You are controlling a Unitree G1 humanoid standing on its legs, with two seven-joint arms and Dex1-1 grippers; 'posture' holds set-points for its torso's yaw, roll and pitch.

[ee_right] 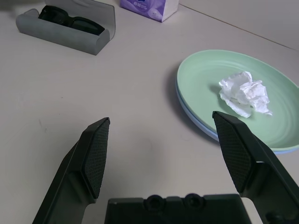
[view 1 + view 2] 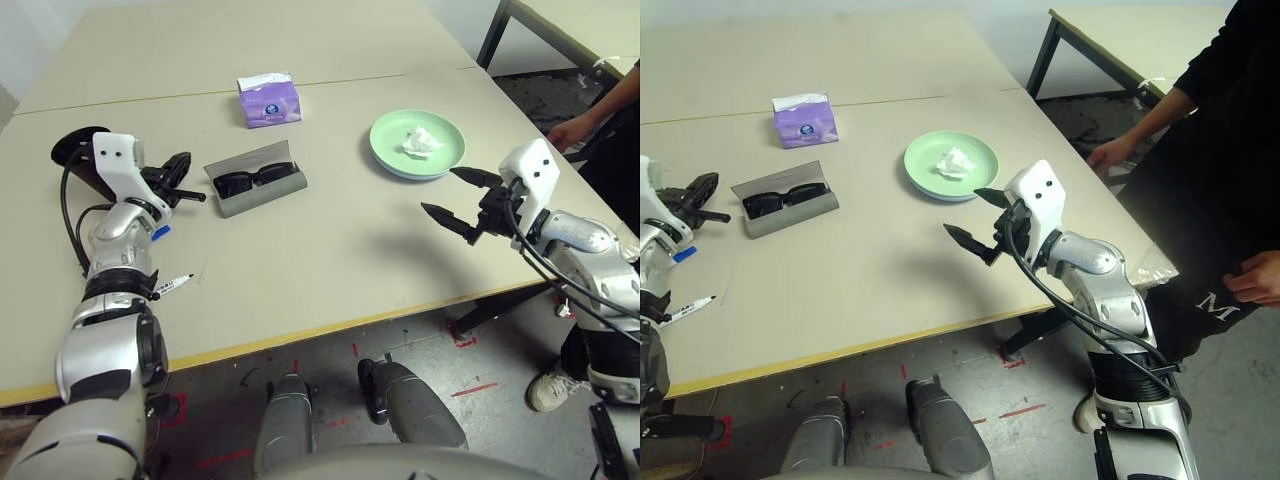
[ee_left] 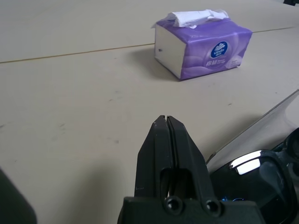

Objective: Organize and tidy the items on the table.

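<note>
Black sunglasses (image 2: 248, 181) lie in the open grey glasses case (image 2: 262, 190) mid-surface, near the purple tissue box (image 2: 268, 100). The left claw (image 2: 186, 193), fingers pressed together and empty, sits just beside the case. The right claw (image 2: 461, 199) is spread wide near the stacked plates (image 2: 390, 135) carrying the crumpled tissue (image 2: 421, 141).

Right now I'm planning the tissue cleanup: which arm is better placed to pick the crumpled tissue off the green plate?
Likely the right. The right gripper hovers open just beside the green plate, fingers aimed past the crumpled tissue. The left gripper is shut, far across the table by the glasses case.
</note>
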